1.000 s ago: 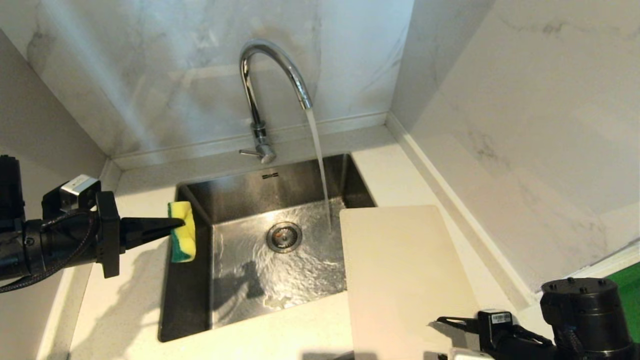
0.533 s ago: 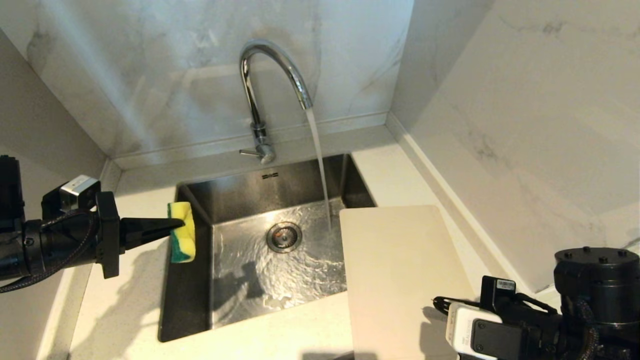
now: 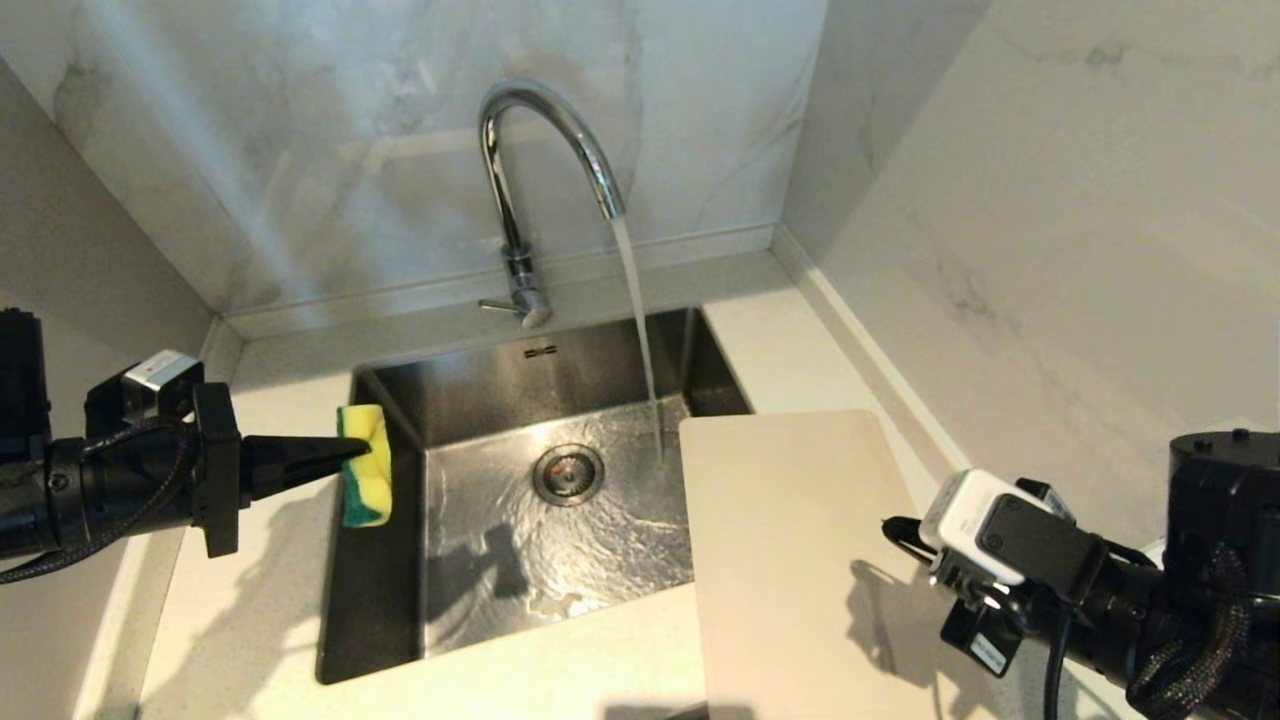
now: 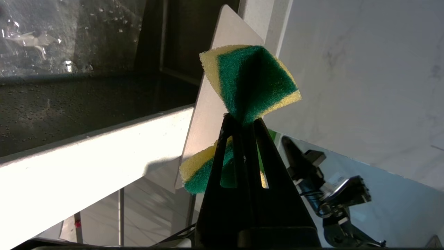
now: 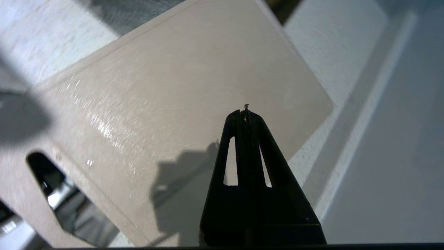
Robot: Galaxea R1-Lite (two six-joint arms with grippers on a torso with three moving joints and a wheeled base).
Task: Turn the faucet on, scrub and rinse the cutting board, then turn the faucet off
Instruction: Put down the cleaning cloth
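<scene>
Two grippers shown at a running faucet [image 3: 520, 200].
A sponge [image 3: 364, 464] is pinched by the left gripper [image 3: 345, 455] at the sink's [image 3: 375, 600] left edge; the right gripper [image 5: 245, 113], clamped empty, is held over the cutting board [image 5: 194, 90]; no writing is readable.

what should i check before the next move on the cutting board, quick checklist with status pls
1. Water running from the faucet into the sink: ok.
2. Sponge clamped in the left gripper, held over the sink's left edge: ok.
3. Cutting board flat on the counter right of the sink, its near-sink edge overhanging the basin: ok.
4. Board under the stream: not ok, water falls just left of it.
5. Right gripper shut and empty above the board, not gripping it: not ok.
6. Handle slot uncovered: ok.
</scene>
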